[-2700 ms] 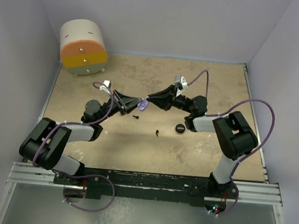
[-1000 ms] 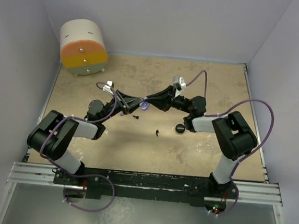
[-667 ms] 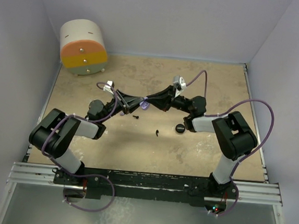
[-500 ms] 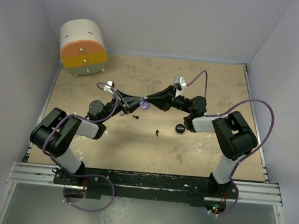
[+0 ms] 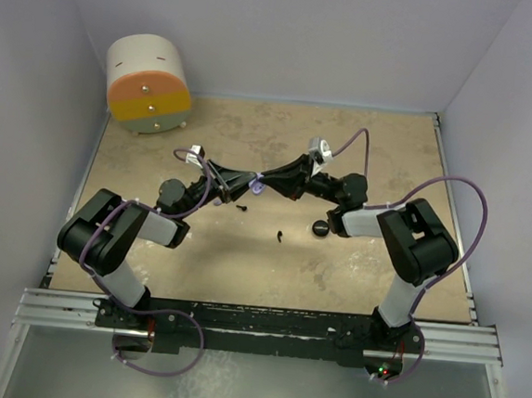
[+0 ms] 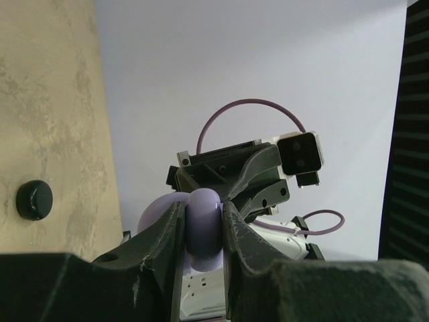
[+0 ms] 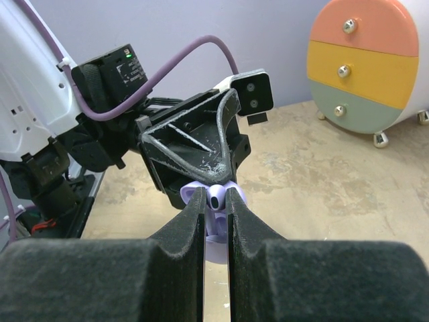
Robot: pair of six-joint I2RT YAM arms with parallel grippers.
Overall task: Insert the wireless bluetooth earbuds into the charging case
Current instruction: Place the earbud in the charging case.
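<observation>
Grips lavender case (image 6: 204,231) in left gripper (image 6: 203,205), mid-frame in the top view | pinches lavender earbud (image 7: 215,199) in right gripper (image 7: 214,209), right at case | risks jam or drop onto table (image 5: 371,171) if stem enters tilted

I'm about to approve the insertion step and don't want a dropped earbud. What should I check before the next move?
1. Case grip: the left hand is shut on the lavender case: ok.
2. Earbud grip: the right hand pinches the lavender earbud: ok.
3. Earbud close to the case: ok, both hands meet above the table.
4. Case socket open and facing the earbud: cannot tell, hidden in every view.
5. Spare black earbuds lie on the table, apart from both hands: ok.
</observation>
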